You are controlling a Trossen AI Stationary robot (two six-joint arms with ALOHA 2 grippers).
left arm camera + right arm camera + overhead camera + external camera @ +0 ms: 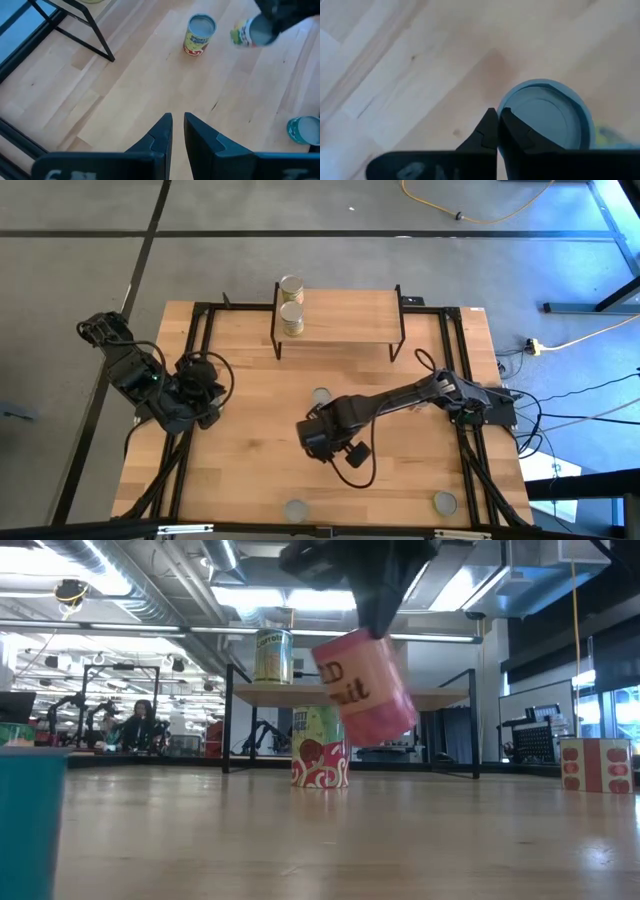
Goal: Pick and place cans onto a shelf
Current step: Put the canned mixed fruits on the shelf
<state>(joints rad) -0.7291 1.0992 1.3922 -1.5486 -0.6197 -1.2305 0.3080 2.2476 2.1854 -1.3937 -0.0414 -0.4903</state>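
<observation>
Pink can hangs tilted from the closed right tool above the bench; a rim-only pinch could let it slip.

We take the wooden table as our landmark. Beyond its far edge we see grey floor crossed by dark lines, and a yellow cable curling there. Off the table's right side, black cables trail over the floor, with a yellow plug among them. Level across the table, we see a person seated far behind it, under long ceiling lights.
</observation>
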